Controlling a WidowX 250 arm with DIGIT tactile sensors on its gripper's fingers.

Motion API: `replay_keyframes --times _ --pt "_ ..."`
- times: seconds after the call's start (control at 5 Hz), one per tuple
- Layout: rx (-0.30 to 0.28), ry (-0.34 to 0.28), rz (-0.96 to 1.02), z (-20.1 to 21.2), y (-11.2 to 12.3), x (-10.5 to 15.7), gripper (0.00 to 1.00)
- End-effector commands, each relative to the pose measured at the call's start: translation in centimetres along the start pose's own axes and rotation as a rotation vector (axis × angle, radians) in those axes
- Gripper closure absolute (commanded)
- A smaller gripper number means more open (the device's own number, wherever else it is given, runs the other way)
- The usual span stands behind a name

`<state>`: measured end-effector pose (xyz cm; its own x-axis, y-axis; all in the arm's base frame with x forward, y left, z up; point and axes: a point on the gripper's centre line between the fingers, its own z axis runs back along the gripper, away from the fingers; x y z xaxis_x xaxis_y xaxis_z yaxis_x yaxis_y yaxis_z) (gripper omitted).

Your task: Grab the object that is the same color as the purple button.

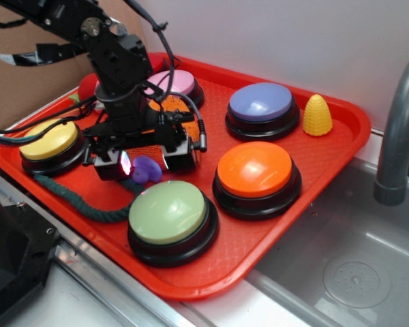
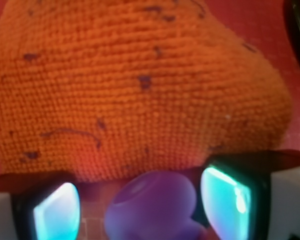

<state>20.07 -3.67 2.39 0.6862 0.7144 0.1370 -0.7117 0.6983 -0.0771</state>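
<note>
Red tray point(image 1: 341, 136) beside a steel sink carries everything. From the left: yellow button point(image 1: 49, 140), then the gripper point(image 1: 144, 167) low over the tray, its jaws wide open and flanking the object point(image 2: 152, 207), a lumpy, glossy purple toy just behind the green button point(image 1: 168, 212). I cannot tell whether the pads touch it. Being rounded and rubbery, it could squirt out forward, or the orange knitted piece point(image 2: 140, 85) behind might snag. Farther right sits the purple button point(image 1: 261, 103).

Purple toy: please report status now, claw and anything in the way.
Claw low over the tray, fingers on both sides of purple toy; contact not clear. Purple button untouched. Orange knitted object right behind toy, crowding it.
</note>
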Motion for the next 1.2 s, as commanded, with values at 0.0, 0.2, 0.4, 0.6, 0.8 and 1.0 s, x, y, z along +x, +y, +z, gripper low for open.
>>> replay_keyframes --times 0.0,0.2,0.4,0.6,0.8,1.0 --pt "-0.039 0.020 -0.008 0.0 0.0 -0.3 0.99" --pt "-0.055 0.013 -0.010 0.4 0.1 -0.4 1.00" --pt "-0.088 0.038 -0.013 1.5 0.4 0.8 1.00" --pt "-0.091 0.080 -0.126 5.2 0.8 3.7 1.00" --pt "-0.081 0.064 -0.242 8.4 0.9 5.7 1.00" --pt "-0.139 0.027 -0.275 11.6 0.8 7.7 1.00"
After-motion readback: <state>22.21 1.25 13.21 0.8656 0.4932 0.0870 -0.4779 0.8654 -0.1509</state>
